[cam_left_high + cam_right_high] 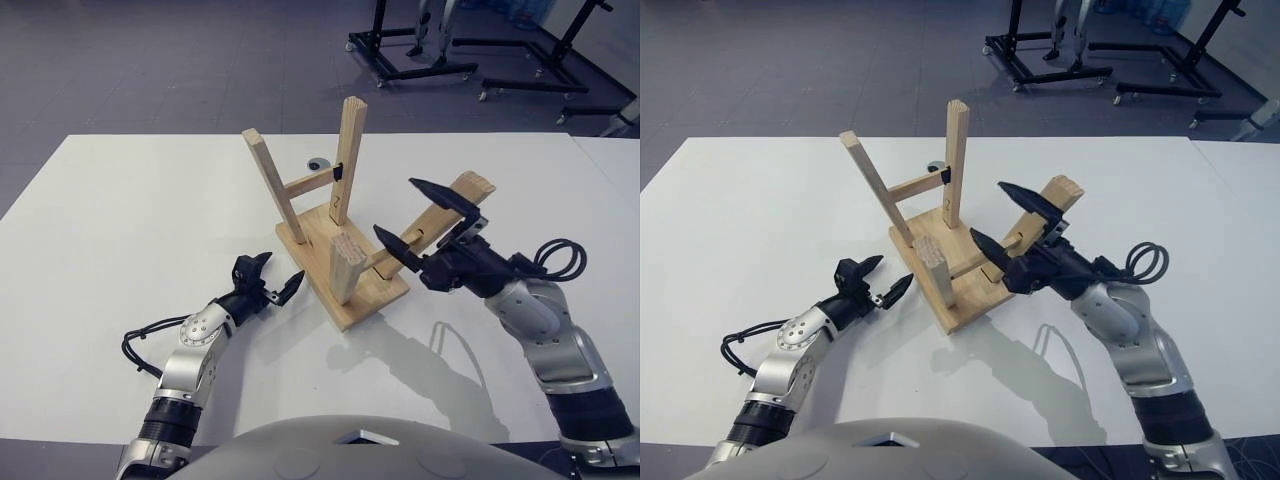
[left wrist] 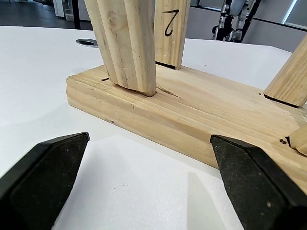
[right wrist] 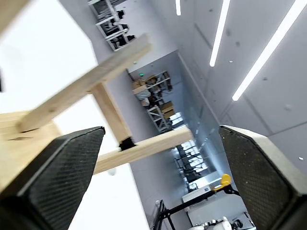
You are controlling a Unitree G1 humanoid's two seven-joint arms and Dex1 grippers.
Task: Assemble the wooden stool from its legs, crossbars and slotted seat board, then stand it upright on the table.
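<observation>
1. The right gripper (image 1: 395, 206) is spread wide and holds nothing. It is raised off the tabletop (image 1: 120, 220), just beside the slanting leg (image 1: 462, 192) on the stool's right. I cannot tell whether its fingers actually straddle that leg.
2. The left gripper (image 1: 284, 266) is also wide and holds nothing. It sits low over the tabletop, facing the long edge of the seat board (image 2: 158, 124), near it but apart.
3. The stool (image 1: 340, 230) sits upside down mid-tabletop. The seat board lies flat with its legs pointing up, and a crossbar (image 1: 312, 180) joins the two far legs.
4. Assembly looks finished, so the step in hand is probably turning the stool upright.
5. To do that well, the right gripper should close on the leg low down, near its slot, where leverage on the joint is least.
6. The left gripper should pinch the board edge squarely, and both arms should then roll the stool together.
7. The turn should be slow, because the legs may be only pressed in and a jerk could pull one out.
</observation>
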